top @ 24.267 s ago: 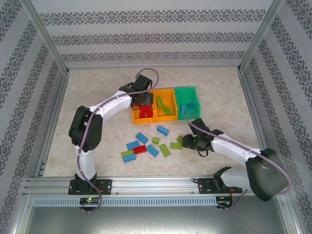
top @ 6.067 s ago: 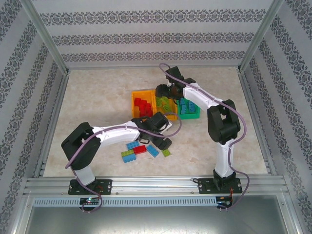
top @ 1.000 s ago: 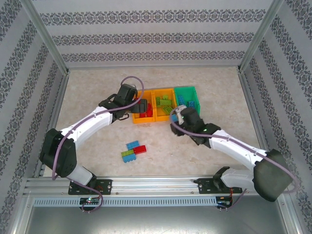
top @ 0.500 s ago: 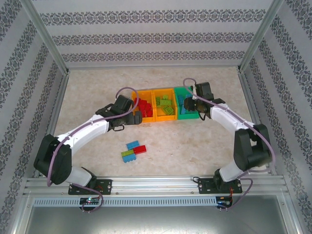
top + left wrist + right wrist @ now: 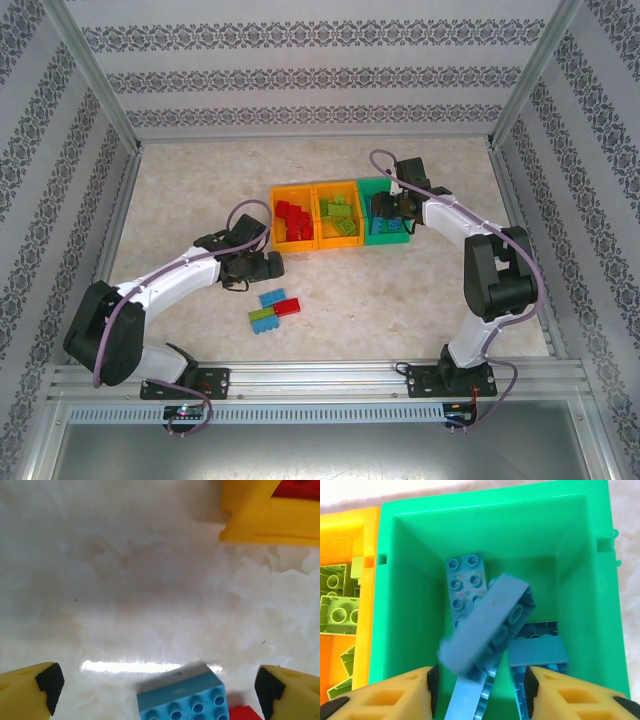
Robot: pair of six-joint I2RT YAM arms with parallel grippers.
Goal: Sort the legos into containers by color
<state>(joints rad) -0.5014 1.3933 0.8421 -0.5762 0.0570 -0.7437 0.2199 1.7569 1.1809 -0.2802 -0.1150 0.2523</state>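
1. Right gripper (image 5: 481, 682) hangs over the green open-topped plastic bin (image 5: 400, 580) with its yellow fingers (image 5: 395, 695) parted. A blurred blue studded plastic brick (image 5: 485, 627) is falling, tilted, above the other blue bricks (image 5: 465, 580) inside, clamped by neither pad.
2. Left gripper (image 5: 157, 687) is spread wide, low over the pale marbled table (image 5: 125, 580). A loose blue brick (image 5: 182, 700) sits between its fingers, touching neither.
3. Just beside that brick lies a red brick (image 5: 245, 714). A corner of the left orange plastic bin (image 5: 260, 520) stands beyond.
4. From above, the left orange bin holds red bricks (image 5: 293, 218) and the middle orange bin (image 5: 338, 243) holds light green bricks (image 5: 338, 215). A light green brick (image 5: 258, 316) lies loose on the table.
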